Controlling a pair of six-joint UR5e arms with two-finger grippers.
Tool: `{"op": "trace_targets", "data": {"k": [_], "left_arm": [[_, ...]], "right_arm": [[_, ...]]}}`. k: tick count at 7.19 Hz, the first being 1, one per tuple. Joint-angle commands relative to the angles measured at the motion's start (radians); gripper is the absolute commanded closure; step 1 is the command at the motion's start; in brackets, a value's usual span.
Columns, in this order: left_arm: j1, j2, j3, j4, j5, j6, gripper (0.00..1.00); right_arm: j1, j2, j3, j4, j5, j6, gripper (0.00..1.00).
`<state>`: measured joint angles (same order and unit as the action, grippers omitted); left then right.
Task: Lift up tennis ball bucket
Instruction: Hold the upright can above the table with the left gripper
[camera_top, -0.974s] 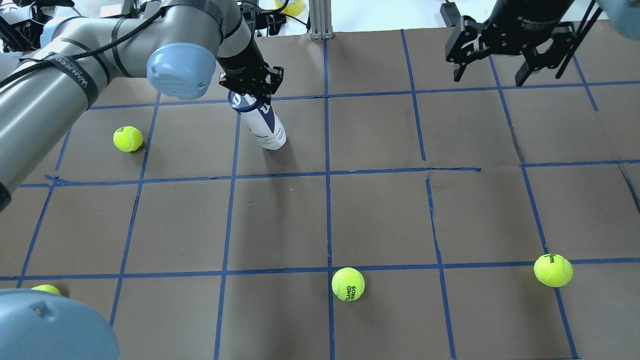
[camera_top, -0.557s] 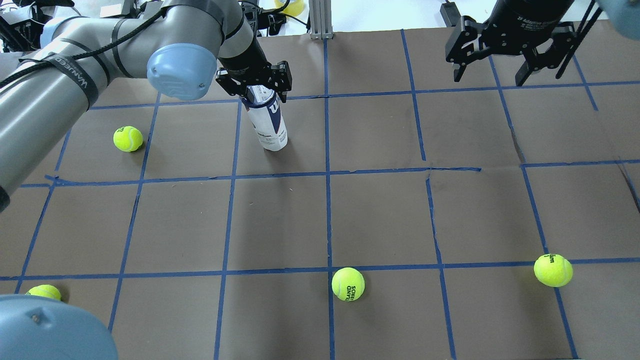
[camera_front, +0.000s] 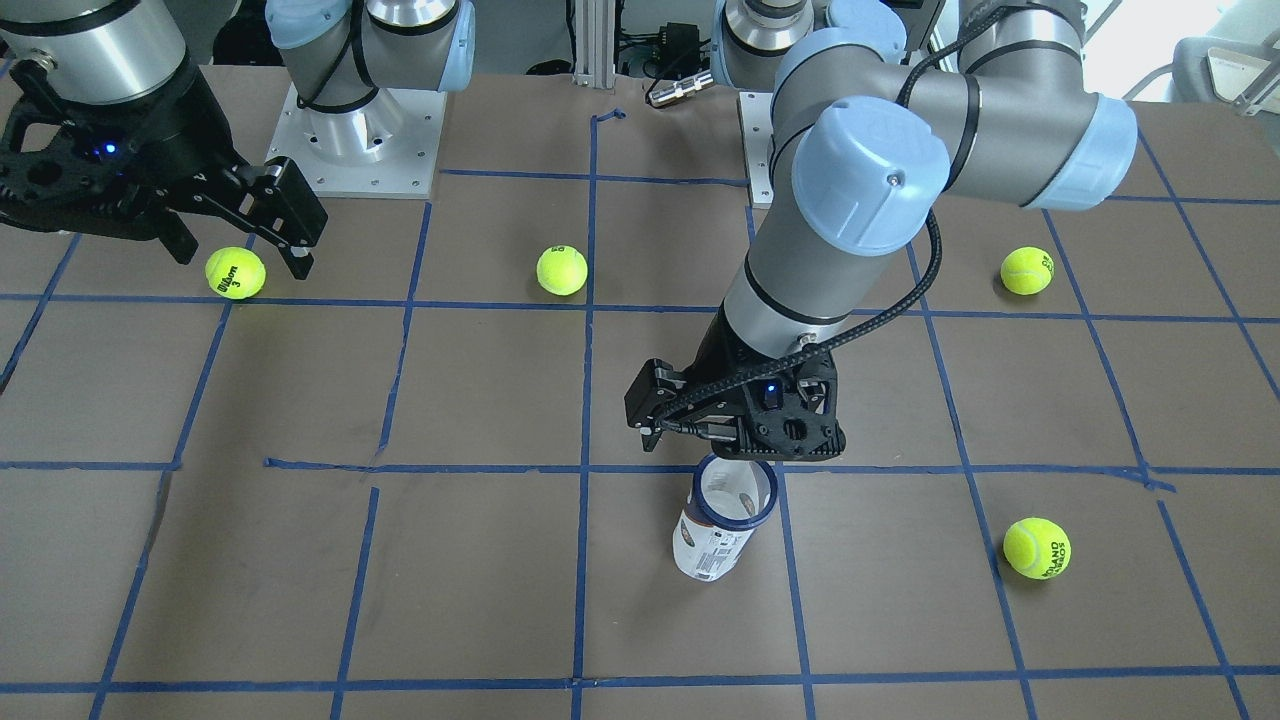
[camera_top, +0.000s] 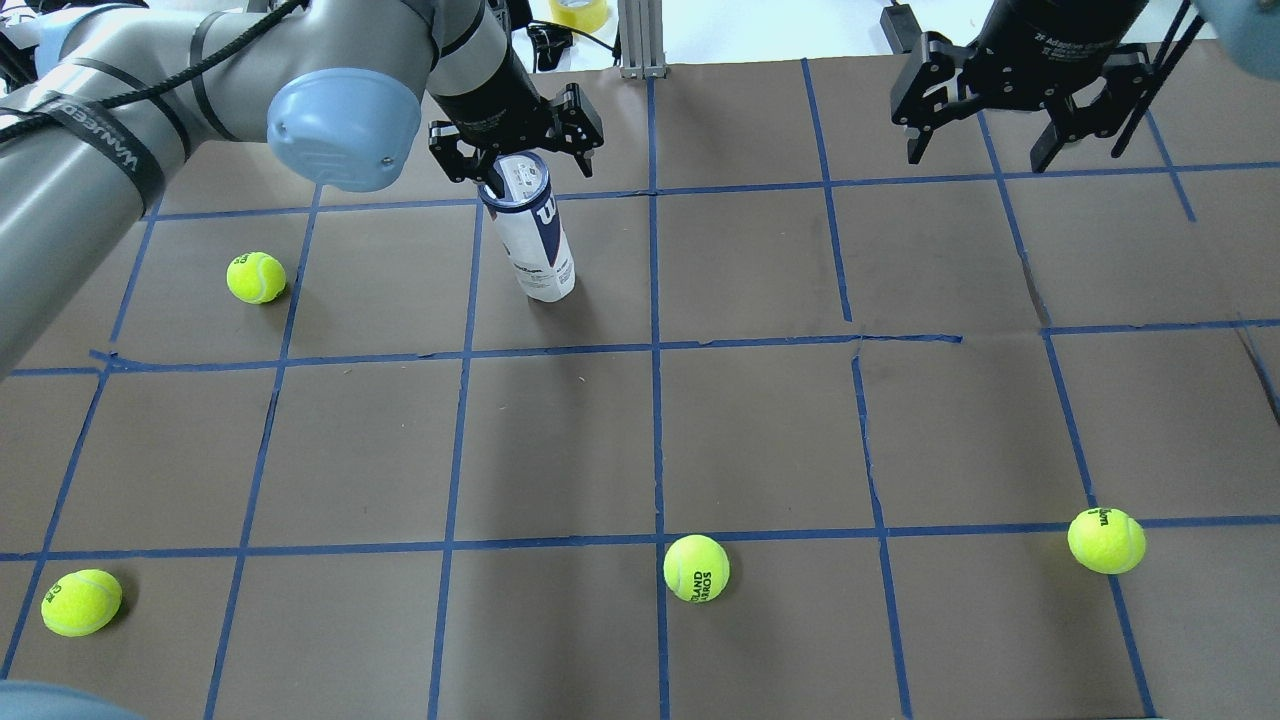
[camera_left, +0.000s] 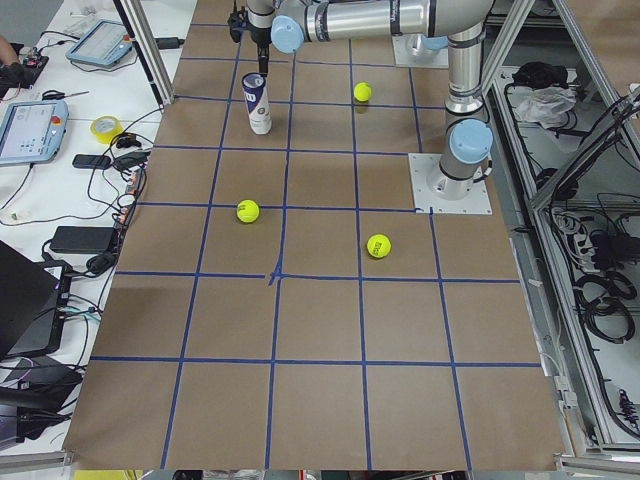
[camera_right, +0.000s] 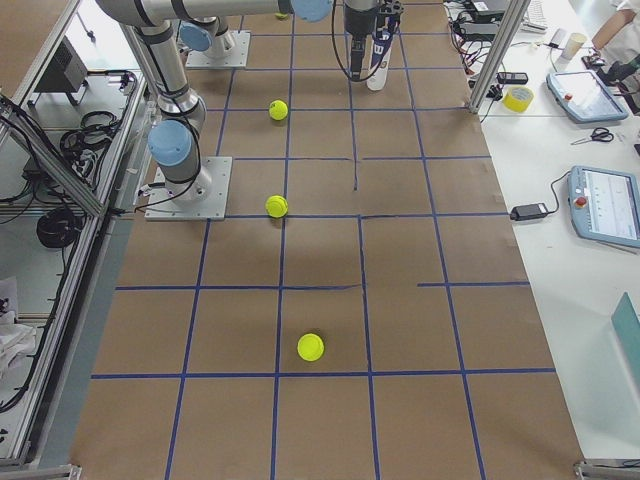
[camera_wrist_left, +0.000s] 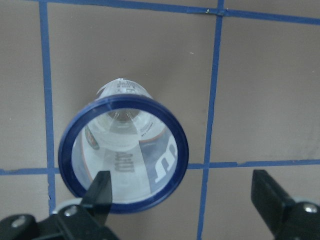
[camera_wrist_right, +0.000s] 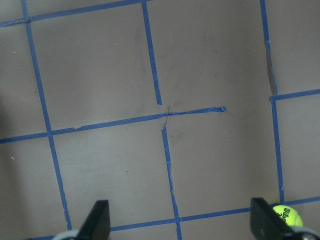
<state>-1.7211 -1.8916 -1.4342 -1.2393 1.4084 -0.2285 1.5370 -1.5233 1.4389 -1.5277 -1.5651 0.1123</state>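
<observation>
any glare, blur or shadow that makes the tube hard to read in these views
Left wrist view: the tennis ball bucket is sharp at its blue rim, slightly softer toward its base. Overhead exterior: even light, only soft shadows on the table; the white background at the top is blown out. Side views: no glare, but it shows small.

Table (camera_top: 760, 430) covered in brown paper, gridded with blue tape (camera_top: 560, 350) — white bench (camera_right: 600, 350) set alongside, aluminium post (camera_right: 497, 48) fixed at edge.
</observation>
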Motion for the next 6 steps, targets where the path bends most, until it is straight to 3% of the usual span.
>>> {"op": "trace_targets", "data": {"k": [1,2,3,6], "left_arm": [[0.021,0.046,0.084,-0.125,0.083,0.169,0.00],[0.046,0.061,0.151,-0.249,0.104,0.188,0.00],[0.095,0.084,0.159,-0.279,0.104,0.217,0.00],[0.257,0.138,0.074,-0.278,0.112,0.264,0.00]], "right_arm": [[0.000,0.000,0.000,0.001,0.000,0.000,0.00],[0.000,0.000,0.000,0.000,-0.001,0.000,0.00],[0.000,0.000,0.000,0.000,-0.001,0.000,0.00],[0.000,0.002,0.002,0.000,-0.003,0.000,0.00]]}}
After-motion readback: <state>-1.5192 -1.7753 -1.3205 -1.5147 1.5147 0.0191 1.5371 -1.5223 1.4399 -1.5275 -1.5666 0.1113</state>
